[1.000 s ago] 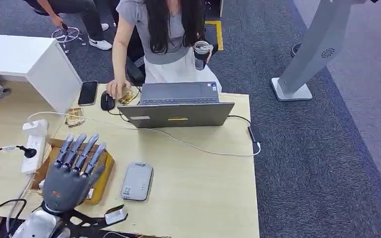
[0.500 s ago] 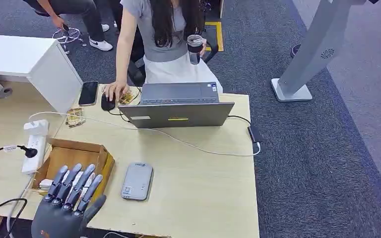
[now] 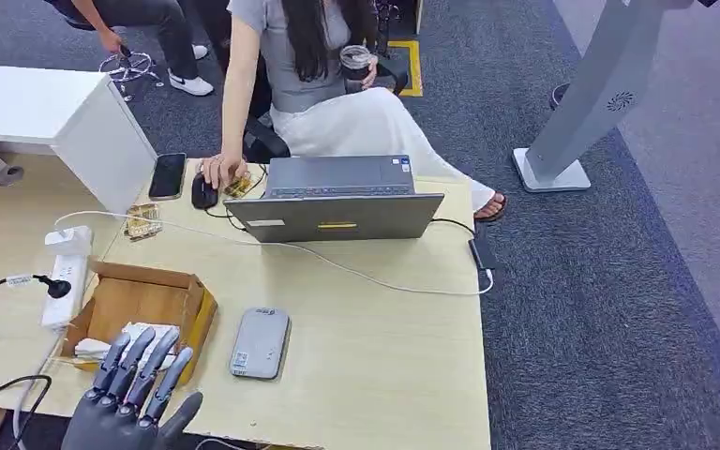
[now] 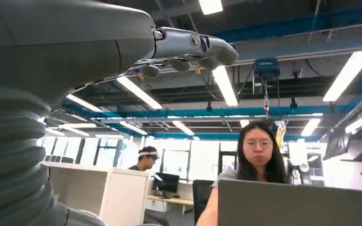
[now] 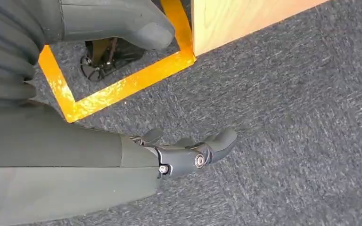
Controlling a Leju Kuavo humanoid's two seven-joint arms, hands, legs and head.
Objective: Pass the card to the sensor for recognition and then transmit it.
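Your left hand (image 3: 131,398) has drawn back from over the wooden box (image 3: 141,305) toward the table (image 3: 375,356) edge, fingers apart, empty. Cards (image 3: 136,335) remain in the box, ungrasped; the sensor (image 3: 260,343) waits beside it.

Left hand (image 3: 129,398) at the near edge of the surface (image 3: 375,356), fingers spread, holding nothing, tips over the near rim of the box (image 3: 145,305). Just right of the box, a grey reader (image 3: 260,343) lying flat; bare wood right of it out to the edge. Farther back, blocked by a cable (image 3: 337,265) strung across, a laptop (image 3: 337,202), and a person's hand (image 3: 217,171) on a mouse (image 3: 202,192). Left of the box, hemmed in by a power strip (image 3: 66,277). Right hand (image 5: 184,155) low over carpet (image 5: 287,117), empty, beside a wooden corner.
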